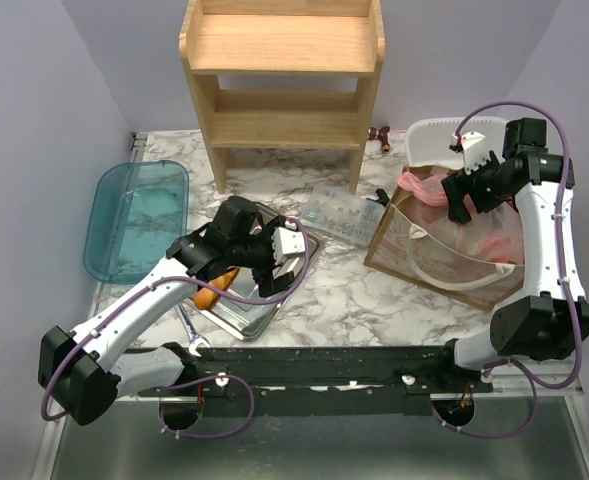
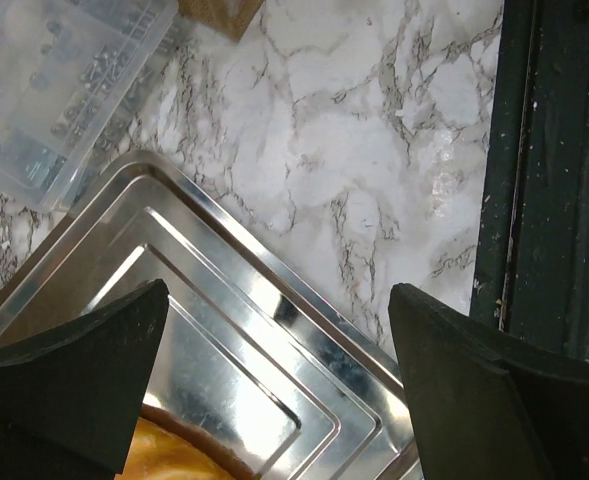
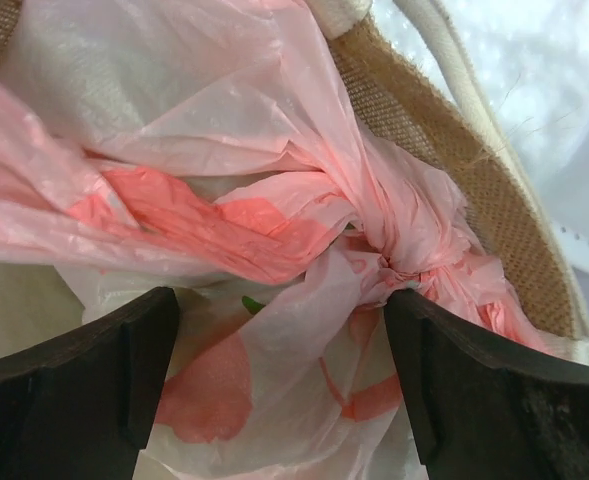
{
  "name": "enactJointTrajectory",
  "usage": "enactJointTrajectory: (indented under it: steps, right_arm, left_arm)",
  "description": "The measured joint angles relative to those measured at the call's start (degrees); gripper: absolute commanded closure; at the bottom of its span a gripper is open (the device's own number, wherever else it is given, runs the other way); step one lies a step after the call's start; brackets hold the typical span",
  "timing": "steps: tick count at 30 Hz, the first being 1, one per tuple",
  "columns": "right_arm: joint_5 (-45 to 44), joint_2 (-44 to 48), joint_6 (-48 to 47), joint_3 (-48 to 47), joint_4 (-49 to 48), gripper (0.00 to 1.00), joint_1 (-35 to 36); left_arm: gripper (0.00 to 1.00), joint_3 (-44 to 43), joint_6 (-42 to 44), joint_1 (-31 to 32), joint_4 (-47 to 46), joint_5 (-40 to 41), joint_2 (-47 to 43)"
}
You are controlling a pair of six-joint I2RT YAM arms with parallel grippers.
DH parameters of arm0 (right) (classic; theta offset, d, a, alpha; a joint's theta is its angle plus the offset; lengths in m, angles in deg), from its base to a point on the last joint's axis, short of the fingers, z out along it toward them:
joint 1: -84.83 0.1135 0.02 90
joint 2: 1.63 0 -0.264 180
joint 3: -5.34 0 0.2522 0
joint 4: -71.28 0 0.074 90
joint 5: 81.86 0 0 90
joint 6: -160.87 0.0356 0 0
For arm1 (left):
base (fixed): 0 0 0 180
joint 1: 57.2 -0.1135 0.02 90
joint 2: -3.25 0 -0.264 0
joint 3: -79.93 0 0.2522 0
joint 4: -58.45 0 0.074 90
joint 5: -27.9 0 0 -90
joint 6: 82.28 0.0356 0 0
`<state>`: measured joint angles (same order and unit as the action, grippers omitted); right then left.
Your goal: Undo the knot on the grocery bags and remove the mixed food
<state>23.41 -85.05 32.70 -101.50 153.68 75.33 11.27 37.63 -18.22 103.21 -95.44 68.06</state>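
Hanging over the brown jute bag [image 1: 392,238] at the right side of the marble table [image 1: 374,300], the right gripper [image 1: 464,195] stands with both fingers spread wide and grips nothing. In the right wrist view the two dark fingers [image 3: 74,390] flank the pink grocery bag [image 3: 224,120], which sits inside the jute bag and fills its mouth. The knot [image 3: 399,255] is still tied: a bunched pink lump where the twisted handle loops meet, close to the jute rim [image 3: 444,150] and just above the fingertip on the right of that view. The mixed food [image 3: 252,303] shows only as a small green sliver under the twisted handles; the rest is hidden by the plastic. The left gripper [image 1: 279,255] is also spread wide and empty. It is poised above the steel tray [image 1: 249,315], near the tray's corner. In the left wrist view, bare tray surface [image 2: 234,250] lies between the fingers. A golden bread loaf [image 1: 217,288] lies on the tray, partly under the left arm, and its edge shows at the bottom of the left wrist view. A clear plastic box [image 1: 342,213] lies between the tray and the jute bag. Further items on the table – a wooden shelf [image 1: 284,70] at the back, a teal lid [image 1: 136,220] at the far left, and a white container [image 1: 439,135] behind the jute bag.
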Motion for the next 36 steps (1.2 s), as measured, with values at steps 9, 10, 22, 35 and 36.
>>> enactJointTrajectory:
  steps: [9,10,22,35,36]
  right_arm:
    - [-0.4,0.4,-0.5,-0.9,0.5,0.99,0.0]
    - [-0.5,0.4,-0.1,-2.3,0.9,0.99,0.0]
    - [9.8,-2.3,10.1,-40.9,5.5,0.99,0.0]
    - [25.6,-2.0,27.3,-37.3,-3.9,0.99,7.0]
    - [25.3,-2.1,27.8,-35.9,-5.1,1.0,9.3]
  left_arm:
    - [0.09,0.0,-1.0,-4.7,2.5,0.1,-0.7]
    - [0.09,0.0,-1.1,-5.1,2.7,0.1,-0.9]
    - [0.1,-1.8,-3.4,-9.2,4.6,0.0,-4.0]
    - [0.1,-1.8,-5.6,-16.6,7.5,-0.8,-8.7]
    - [0.1,-1.8,-5.8,-17.2,7.9,-0.8,-9.2]
